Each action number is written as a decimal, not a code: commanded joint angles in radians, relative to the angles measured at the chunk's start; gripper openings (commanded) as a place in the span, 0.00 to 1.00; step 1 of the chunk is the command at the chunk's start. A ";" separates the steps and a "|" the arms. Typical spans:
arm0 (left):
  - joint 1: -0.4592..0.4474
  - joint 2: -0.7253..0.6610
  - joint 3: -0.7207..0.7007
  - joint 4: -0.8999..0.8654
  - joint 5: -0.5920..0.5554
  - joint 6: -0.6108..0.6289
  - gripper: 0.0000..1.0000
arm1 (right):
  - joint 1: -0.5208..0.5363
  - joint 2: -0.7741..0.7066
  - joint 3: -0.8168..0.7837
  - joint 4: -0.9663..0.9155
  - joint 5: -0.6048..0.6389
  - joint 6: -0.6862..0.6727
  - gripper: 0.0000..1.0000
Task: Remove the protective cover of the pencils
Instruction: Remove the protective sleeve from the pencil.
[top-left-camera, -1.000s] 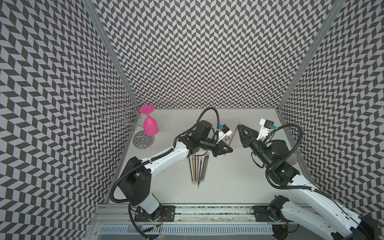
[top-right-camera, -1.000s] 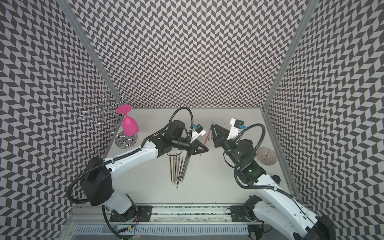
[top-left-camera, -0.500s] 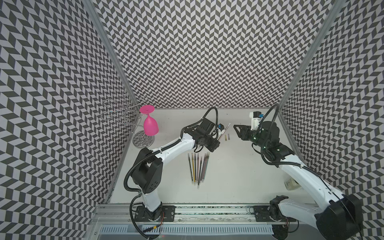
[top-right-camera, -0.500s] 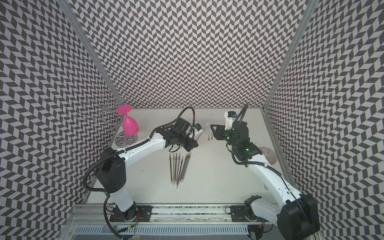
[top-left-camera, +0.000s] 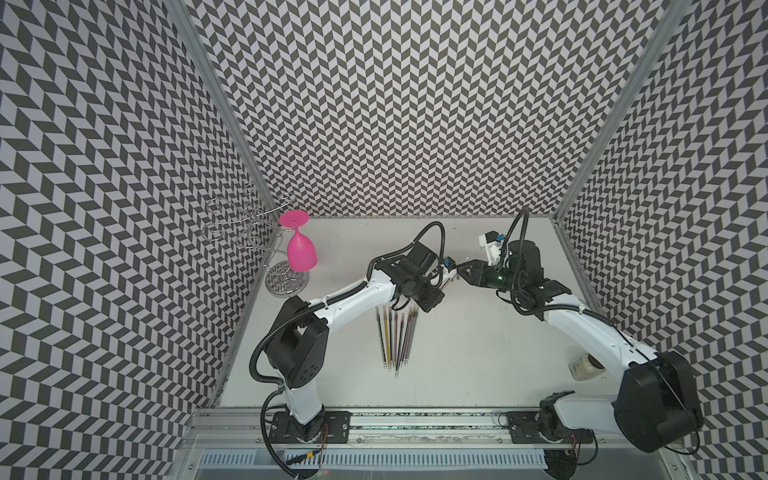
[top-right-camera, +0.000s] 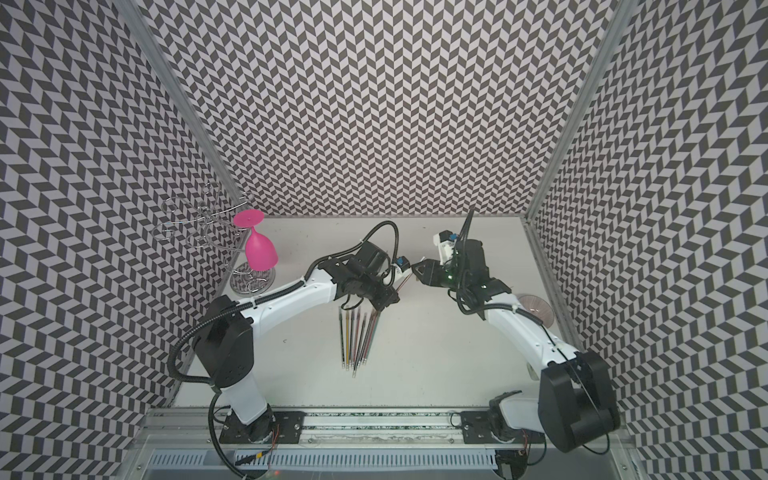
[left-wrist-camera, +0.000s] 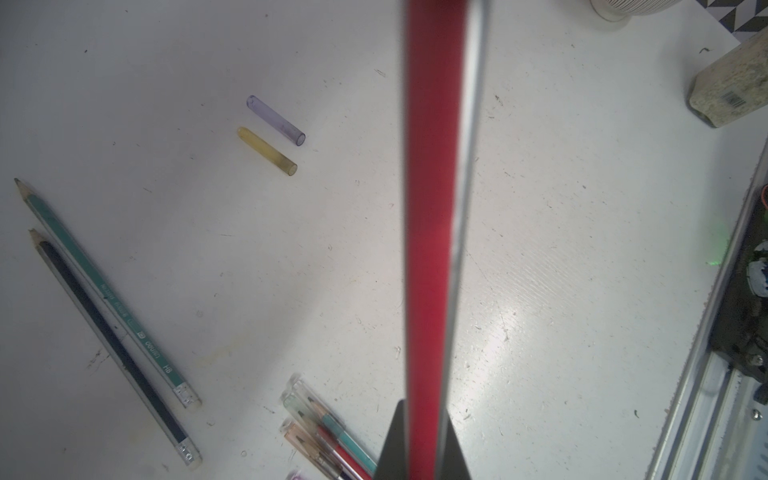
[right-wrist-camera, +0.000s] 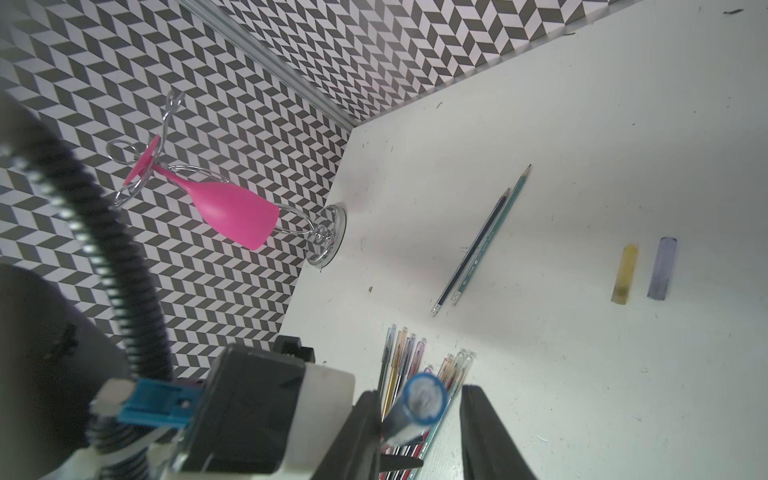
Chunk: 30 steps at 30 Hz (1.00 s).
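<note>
In the left wrist view, the left claw is pinching a red pencil. Its jaws are pressing together on the slim shaft so that the length is reaching out ahead, apparently offered to the other arm. Two loose covers are lying side by side on the pale, scuffed surface: a clear violet tube and a cloudy yellow tube, each rounded at one end and open at the other. Well apart from them, a teal pencil and a navy pencil are lying alongside each other with bare sharpened points and metal-banded ends, so two covers look already dealt with. The other pencils are lying bunched near the claw, wearing thin transparent caps over their points. In the right wrist view, the right claw is standing spread around the far end of the held pencil. Its round, blue-tinted cover is sitting between the black fingers, close against one and clear of the other, so I judge the claw is lining up to squeeze and draw it off. In both top views, the two claws are meeting nose to nose above the surface, just beyond the tidy fan of pencils. A glossy pink glass is hanging upside down from a wire rack in the far corner, out of the way.
</note>
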 joint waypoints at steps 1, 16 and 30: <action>-0.007 -0.002 0.025 -0.010 -0.002 0.021 0.00 | -0.023 -0.022 -0.023 0.086 -0.044 0.043 0.33; -0.016 0.006 0.025 -0.014 -0.006 0.023 0.00 | -0.083 -0.027 -0.071 0.214 -0.162 0.139 0.13; -0.022 0.020 0.029 -0.021 -0.009 0.024 0.00 | -0.140 -0.049 -0.068 0.193 -0.141 0.125 0.00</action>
